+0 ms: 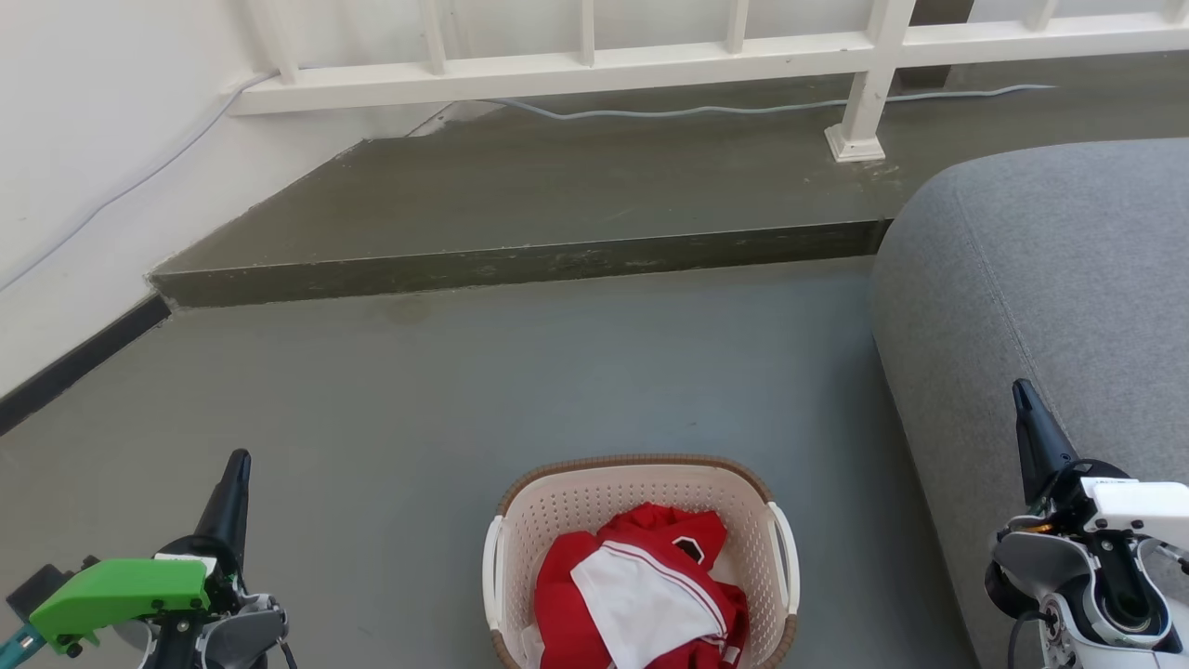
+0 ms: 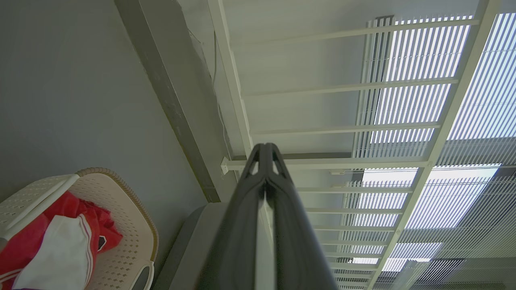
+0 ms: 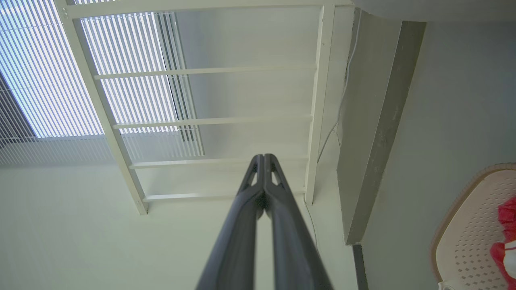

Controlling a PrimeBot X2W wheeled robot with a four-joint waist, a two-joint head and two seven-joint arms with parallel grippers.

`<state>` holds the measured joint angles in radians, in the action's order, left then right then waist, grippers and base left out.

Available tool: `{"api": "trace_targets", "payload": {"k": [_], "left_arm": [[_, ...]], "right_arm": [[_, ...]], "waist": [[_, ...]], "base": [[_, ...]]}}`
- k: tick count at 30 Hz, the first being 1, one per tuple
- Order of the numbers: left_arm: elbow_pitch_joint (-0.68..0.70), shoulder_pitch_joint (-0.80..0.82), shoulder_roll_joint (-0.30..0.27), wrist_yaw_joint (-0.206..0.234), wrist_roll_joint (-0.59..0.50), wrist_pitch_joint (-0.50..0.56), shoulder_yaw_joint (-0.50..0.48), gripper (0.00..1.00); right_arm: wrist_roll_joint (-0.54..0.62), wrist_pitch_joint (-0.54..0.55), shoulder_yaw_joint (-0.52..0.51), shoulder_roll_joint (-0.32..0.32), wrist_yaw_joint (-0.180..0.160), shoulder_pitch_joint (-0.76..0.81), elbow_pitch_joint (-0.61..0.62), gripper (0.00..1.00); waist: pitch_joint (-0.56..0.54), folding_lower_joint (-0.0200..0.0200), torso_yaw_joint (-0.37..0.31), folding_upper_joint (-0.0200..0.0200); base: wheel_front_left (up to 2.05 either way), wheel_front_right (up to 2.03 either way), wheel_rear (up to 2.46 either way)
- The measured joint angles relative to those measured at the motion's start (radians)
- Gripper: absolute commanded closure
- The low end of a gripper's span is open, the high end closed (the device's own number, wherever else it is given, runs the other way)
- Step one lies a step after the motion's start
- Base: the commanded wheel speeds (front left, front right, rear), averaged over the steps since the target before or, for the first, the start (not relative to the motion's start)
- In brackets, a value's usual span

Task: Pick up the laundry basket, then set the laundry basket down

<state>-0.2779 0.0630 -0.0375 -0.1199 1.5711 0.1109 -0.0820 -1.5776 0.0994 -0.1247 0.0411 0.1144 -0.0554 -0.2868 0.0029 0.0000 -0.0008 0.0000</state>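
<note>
Down on the grey floor [image 1: 464, 390], at the near edge of the head view, the laundry basket [image 1: 594, 506] is parked upright, roughly midway between the two arms, with a red and white garment [image 1: 641, 585] bundled inside. A grey sofa [image 1: 1050, 279] is seen just to its right, and a raised concrete step [image 1: 520, 260] with a white railing [image 1: 594, 65] is seen across the far side.

The left claw [image 1: 237, 465] is held well off to the basket's left, and the right claw [image 1: 1026, 400] well off to its right, in front of the sofa. Both are pinched fully together with nothing between the fingers, as each wrist view confirms. No contact is made with the basket.

So the step in hand can't really be pinned down. A basket on the floor with both claws clear fits one waiting to be lifted just as well as one already put back down. If a lift is due, the claws would have to be spread and brought inward to the white side handles [image 1: 788, 567], probably one per side so the load is kept level. If it's been set down, nothing more is called for.
</note>
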Motion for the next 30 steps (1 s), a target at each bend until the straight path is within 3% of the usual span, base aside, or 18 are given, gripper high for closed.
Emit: {"api": "trace_targets", "payload": {"k": [30], "left_arm": [[0.000,0.001,0.000,-0.003,0.028,0.003,-0.007,1.00]], "right_arm": [[-0.024,0.007,-0.006,-0.002,0.003,-0.003,0.002,1.00]], "waist": [[0.000,0.0000,0.001,0.0000]], "base": [[0.00,0.00,0.00]]}}
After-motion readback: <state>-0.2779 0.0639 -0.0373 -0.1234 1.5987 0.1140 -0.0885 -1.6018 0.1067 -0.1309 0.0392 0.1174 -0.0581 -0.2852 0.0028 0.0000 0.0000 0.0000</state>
